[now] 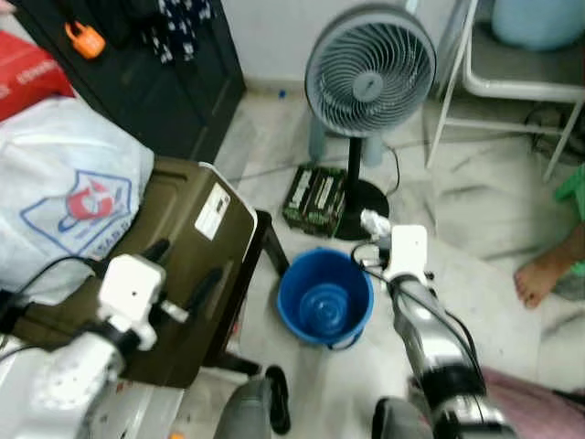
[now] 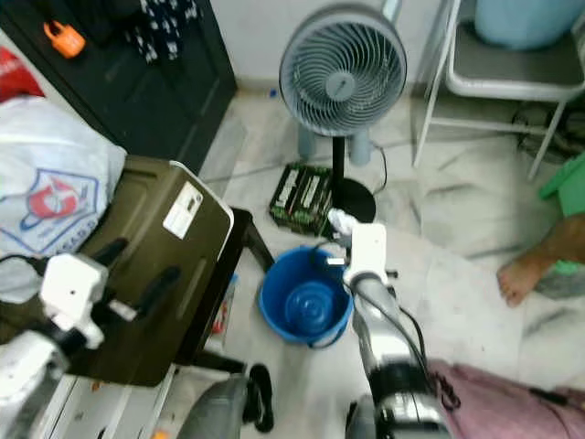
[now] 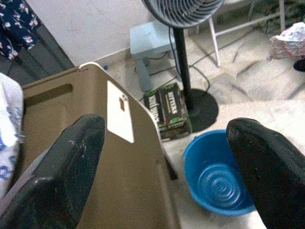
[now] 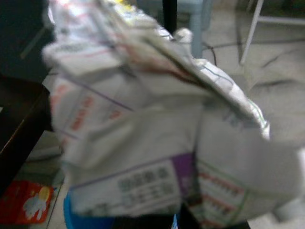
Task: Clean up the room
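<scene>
1. At the far left of the frame, a white plastic bag [image 1: 73,197] with a red-and-blue emblem lay beside an olive-brown bin [image 1: 174,265] bearing a white label, which rested on a dark table [image 1: 265,240].
2. In the lower left, the left end effector [image 1: 187,274] hovered over the bin's lid, its two black fingers [image 3: 66,167] spread wide apart and gripping nothing.
3. Lower centre, a blue bucket [image 1: 324,300] stood on the marble floor [image 1: 475,210], apparently empty (only its ribbed bottom showed).
4. Just above it in the frame lay a green printed box [image 1: 313,198] against the base of a grey standing fan [image 1: 369,69].
5. Right of centre, the right end effector [image 1: 370,240] was poised at the bucket's upper-right rim. It held a crumpled wad of printed paper [image 4: 157,124], seen close up in the right wrist view; the fingers themselves were hidden behind the paper, so how far they were closed could not be read beyond their clamping it.
6. At the right edge, a person's bare foot [image 1: 546,272] rested on the floor, and a white chair frame [image 1: 512,82] stood at upper right.
7. The step in hand seemed to be binning the paper. The next move would call for shifting the wad a little further over the bucket's mouth, then opening the fingers so it drops inside rather than onto the rim.
</scene>
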{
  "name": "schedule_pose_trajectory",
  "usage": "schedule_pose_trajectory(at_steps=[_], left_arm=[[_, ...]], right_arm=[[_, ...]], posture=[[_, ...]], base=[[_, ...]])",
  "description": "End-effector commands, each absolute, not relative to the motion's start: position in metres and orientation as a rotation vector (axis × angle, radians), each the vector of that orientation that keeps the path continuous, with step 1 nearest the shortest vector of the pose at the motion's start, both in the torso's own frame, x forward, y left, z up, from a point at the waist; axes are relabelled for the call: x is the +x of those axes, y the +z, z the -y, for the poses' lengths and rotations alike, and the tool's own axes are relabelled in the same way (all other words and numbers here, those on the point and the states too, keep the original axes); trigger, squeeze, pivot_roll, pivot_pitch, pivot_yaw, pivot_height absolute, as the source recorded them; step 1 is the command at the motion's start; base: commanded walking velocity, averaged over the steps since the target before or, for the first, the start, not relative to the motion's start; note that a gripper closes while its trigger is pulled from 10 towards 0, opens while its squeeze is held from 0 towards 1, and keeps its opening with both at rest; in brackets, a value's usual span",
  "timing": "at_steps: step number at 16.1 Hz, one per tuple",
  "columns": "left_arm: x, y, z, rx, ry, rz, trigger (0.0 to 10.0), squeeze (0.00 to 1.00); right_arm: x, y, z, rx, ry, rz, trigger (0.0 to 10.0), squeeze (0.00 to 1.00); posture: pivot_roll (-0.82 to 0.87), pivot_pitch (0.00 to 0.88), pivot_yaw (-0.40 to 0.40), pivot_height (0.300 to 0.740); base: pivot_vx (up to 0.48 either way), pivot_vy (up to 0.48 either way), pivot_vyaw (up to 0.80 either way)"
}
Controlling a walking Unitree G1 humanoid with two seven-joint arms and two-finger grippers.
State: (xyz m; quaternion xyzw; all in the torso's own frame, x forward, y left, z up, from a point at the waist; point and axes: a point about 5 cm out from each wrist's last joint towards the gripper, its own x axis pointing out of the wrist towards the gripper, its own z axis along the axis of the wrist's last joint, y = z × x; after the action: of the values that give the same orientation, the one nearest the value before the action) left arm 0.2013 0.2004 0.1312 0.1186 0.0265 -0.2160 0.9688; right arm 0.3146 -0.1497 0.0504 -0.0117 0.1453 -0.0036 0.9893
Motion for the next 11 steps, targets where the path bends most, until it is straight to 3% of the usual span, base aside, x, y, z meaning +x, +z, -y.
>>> schedule_pose_trajectory(at_steps=[1, 6, 11], left_arm=[[0.197, 0.131, -0.212, 0.261, -0.425, -0.08, 10.0, 0.0], [0.192, 0.127, -0.232, 0.293, -0.415, -0.138, 10.0, 0.0], [0.185, 0.11, -0.25, 0.299, -0.398, -0.186, 10.0, 0.0]], right_arm=[[0.315, 0.044, 0.137, 0.017, 0.007, -0.334, 10.0, 0.0], [0.329, 0.042, 0.123, 0.068, 0.022, -0.372, 10.0, 0.0], [0.332, 0.036, 0.136, 0.08, -0.066, -0.439, 10.0, 0.0]], posture=[[0.26, 0.29, 0.211, 0.74], [0.33, 0.303, 0.24, 0.74], [0.36, 0.316, 0.261, 0.74]], base=[[0.0, 0.0, 0.0], [0.0, 0.0, 0.0], [0.0, 0.0, 0.0]])
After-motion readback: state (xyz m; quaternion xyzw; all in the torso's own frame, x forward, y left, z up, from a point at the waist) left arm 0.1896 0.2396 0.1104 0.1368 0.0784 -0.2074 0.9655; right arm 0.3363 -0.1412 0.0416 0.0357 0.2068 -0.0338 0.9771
